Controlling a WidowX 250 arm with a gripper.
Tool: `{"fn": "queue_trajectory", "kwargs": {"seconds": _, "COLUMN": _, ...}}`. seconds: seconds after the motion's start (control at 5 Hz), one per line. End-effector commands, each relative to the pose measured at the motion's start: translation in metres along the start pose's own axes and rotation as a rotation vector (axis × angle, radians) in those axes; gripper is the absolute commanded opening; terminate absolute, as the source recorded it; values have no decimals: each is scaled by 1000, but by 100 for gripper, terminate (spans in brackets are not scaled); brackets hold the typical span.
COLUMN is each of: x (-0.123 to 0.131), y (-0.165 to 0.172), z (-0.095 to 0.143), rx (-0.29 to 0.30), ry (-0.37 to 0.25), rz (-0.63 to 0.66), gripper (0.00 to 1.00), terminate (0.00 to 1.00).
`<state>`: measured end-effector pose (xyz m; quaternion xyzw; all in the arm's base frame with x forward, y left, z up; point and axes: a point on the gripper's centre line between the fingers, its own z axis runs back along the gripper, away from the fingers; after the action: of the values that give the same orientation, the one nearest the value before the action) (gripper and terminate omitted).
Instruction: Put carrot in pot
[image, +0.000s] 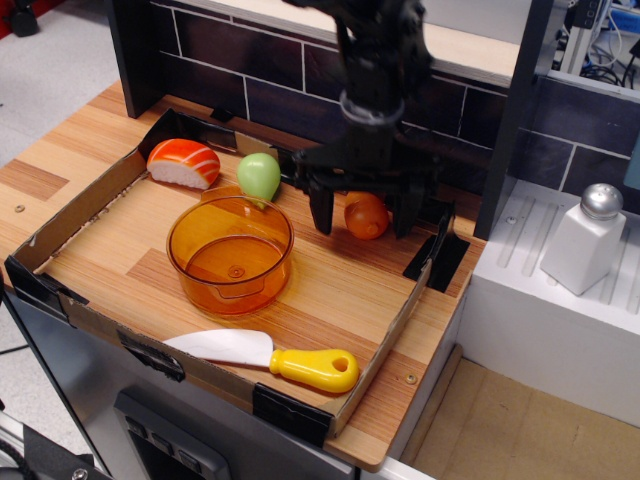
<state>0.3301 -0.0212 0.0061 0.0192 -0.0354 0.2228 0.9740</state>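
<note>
pincer spread wide, gripping nothing, its two fingers flanking the carrot between them.

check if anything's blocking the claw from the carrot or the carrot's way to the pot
Nothing visible blocks either. The open claw already straddles the carrot, one finger on each side. Between the carrot and the pot lies only bare wooden tray floor; the green toy sits behind the pot, off that line.

High front-right view over tray
</note>
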Motion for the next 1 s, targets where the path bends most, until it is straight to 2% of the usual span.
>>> {"fn": "queue_trajectory", "kwargs": {"seconds": 0.0, "x": 3, "y": -9, "z": 8, "rx": -7, "ry": -86, "rz": 14, "gripper": 0, "terminate": 0}}
{"fn": "queue_trajectory", "kwargs": {"seconds": 0.2, "x": 4, "y": -9, "z": 16, "rx": -19, "ry": -105, "rz": 28, "gripper": 0, "terminate": 0}}
{"fn": "queue_trajectory", "kwargs": {"seconds": 0.4, "x": 4, "y": -8, "z": 35, "rx": -35, "ry": -175, "rz": 54, "gripper": 0, "terminate": 0}}
{"fn": "queue_trajectory", "kwargs": {"seconds": 0.6, "x": 3, "y": 3, "z": 71, "rx": -61, "ry": -211, "rz": 102, "gripper": 0, "terminate": 0}}
{"fn": "queue_trajectory", "kwargs": {"seconds": 0.8, "x": -5, "y": 30, "z": 85, "rx": -35, "ry": -242, "rz": 117, "gripper": 0, "terminate": 0}}
